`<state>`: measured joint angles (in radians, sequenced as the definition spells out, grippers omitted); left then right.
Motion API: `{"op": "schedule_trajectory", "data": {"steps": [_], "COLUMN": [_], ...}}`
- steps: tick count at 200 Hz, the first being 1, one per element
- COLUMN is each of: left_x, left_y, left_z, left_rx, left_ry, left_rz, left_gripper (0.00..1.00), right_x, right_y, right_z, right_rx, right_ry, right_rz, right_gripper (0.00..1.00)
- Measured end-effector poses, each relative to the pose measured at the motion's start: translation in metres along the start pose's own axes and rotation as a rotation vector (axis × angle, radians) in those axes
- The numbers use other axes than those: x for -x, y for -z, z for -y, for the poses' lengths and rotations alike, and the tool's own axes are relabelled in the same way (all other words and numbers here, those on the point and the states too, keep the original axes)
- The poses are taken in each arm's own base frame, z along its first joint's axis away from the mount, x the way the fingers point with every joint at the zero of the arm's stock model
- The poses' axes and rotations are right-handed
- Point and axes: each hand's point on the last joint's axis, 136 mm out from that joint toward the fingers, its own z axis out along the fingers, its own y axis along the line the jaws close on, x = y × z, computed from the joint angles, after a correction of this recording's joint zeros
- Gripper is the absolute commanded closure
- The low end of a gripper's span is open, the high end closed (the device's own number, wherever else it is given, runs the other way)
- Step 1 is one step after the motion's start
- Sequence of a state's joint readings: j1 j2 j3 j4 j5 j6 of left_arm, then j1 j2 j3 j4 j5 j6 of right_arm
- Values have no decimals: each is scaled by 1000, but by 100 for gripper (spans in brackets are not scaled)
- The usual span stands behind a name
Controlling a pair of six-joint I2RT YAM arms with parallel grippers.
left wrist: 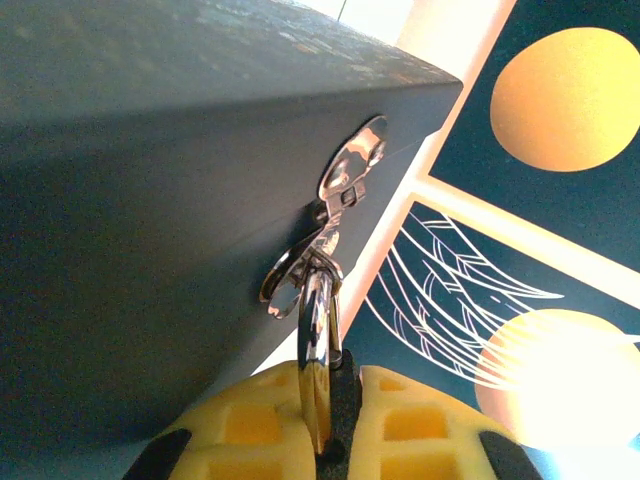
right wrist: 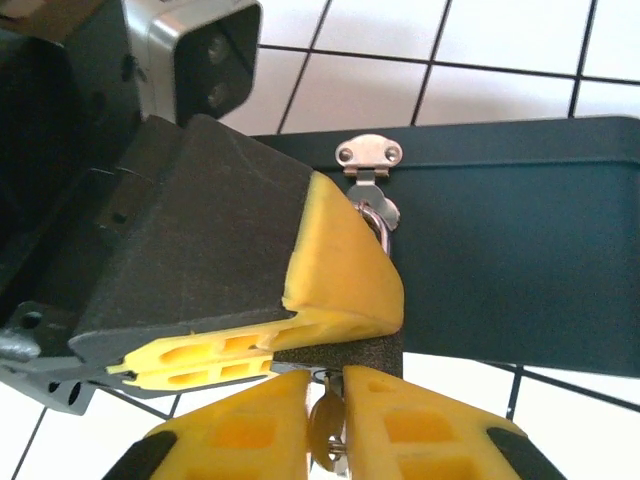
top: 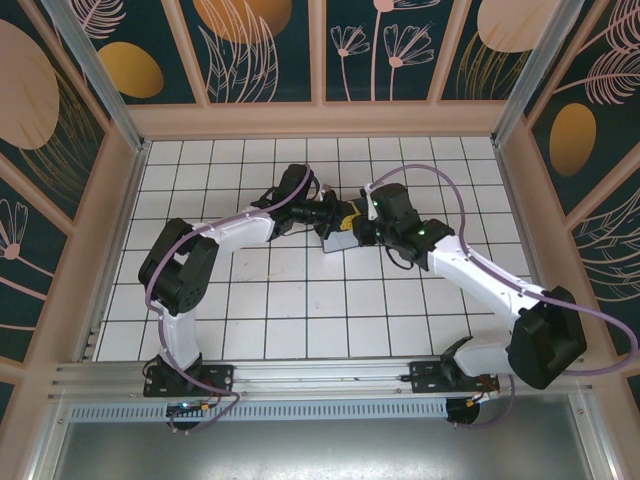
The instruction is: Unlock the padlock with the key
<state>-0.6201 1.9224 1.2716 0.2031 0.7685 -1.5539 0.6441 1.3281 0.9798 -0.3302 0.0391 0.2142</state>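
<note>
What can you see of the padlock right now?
The padlock shows mostly as a shiny metal shackle, hooked through the silvery hasp on the side of the dark box. Its dark body is almost hidden between the yellow pads of the left gripper, which is shut on it.

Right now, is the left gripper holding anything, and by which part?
Yes: the left gripper pinches the padlock by its body end; its shackle hangs from the hasp on the box.

White arms (top: 480, 280) with black joints carry looping purple cables (top: 450, 190) and end in yellow, honeycombed fingers (right wrist: 410, 425).
</note>
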Motion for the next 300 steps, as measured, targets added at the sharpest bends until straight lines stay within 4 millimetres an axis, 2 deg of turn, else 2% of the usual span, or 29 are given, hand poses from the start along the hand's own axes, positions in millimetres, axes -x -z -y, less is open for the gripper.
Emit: {"op": "schedule_trajectory", "data": {"steps": [23,42,57,86,108,148,223,295,300], "left_x": [1,1,1,1,2,5,2,0,0], "left_y": [1,1,1,1,1,2,1,0,0], "left_z": [0,0,0,0,0,0,0,0,0], "left_rx": [0,0,1,2,4,4,7,9,9], "left_ry": [3,3,3,4,6,12,14,17,16], "left_rz": [-1,-2,-1,-1,6,20,17,12,11], "left_gripper": [100,100,100,100,100,100,100,100,100], "right_x": [-3,-5,-4,-4,-3,0,1,3,3], "right_y": [-1,-2,-2,-2,-4,-5,2,7,8], "right_z": [0,3,4,3,3,2,2,4,4], "right_rx": [-36,-65,-76,-81,-83,-67,149,223,226], "right_ry": [51,84,100,122,128,43,-350,-420,-422], "right_rz": [-14,-25,-25,-25,-26,-11,104,60,57], "right_gripper": [75,82,84,96,100,100,100,100,93]}}
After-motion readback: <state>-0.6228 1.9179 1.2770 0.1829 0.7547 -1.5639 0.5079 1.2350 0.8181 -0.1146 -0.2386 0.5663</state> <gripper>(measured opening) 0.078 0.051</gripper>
